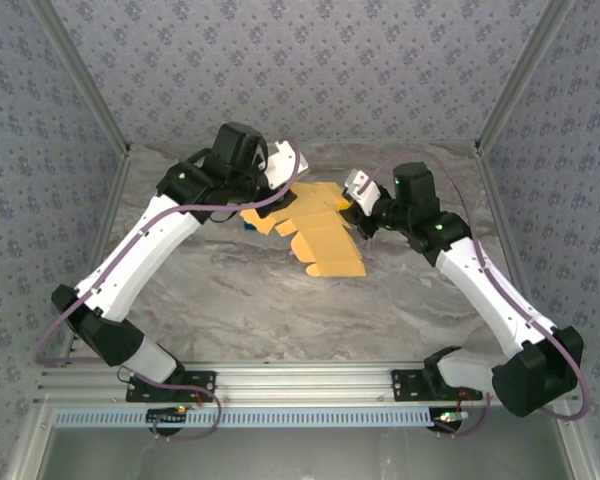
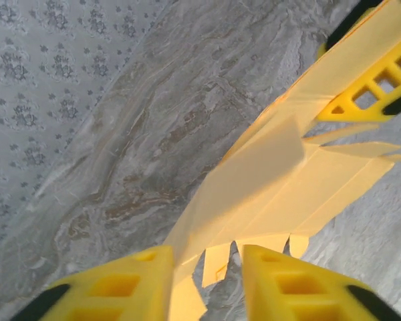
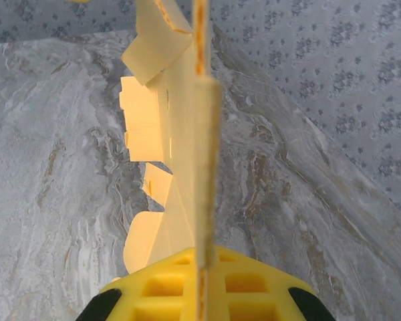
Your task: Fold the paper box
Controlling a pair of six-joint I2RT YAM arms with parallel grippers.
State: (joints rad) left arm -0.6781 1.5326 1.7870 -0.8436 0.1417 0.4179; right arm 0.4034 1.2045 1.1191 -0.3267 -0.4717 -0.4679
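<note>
Paper box (image 1: 325,245) pinched in right jaws; left jaws parted around it.

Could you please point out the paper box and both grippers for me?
paper box (image 1: 330,250), top external view, middle of its near panel.
left gripper (image 2: 207,261), left wrist view, gap between its fingertips.
right gripper (image 3: 200,257), right wrist view, where its fingertips meet.

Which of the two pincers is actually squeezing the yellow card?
The right pincer: it is shut on the paper box, gripping its edge. The left pincer stands open, with the card loose between its fingers.
</note>
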